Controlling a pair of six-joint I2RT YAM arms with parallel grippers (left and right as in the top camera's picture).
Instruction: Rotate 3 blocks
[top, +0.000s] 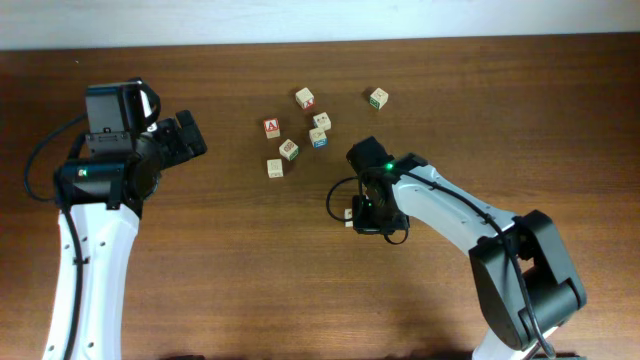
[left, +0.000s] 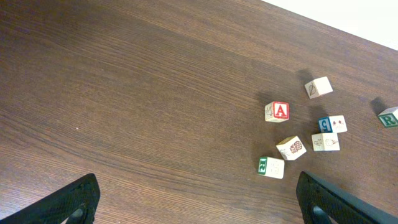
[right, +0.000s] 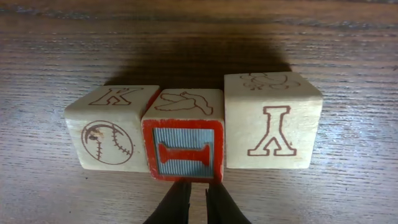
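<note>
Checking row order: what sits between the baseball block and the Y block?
The red-framed block, flush between baseball block and Y block; right wrist view.

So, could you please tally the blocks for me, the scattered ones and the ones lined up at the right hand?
Scattered blocks: 7
Blocks in the row at the right hand: 3
Total: 10 blocks

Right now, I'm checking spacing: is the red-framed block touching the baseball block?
Touching. The right wrist view shows the red-framed block flush against the baseball block, no gap between.
</note>
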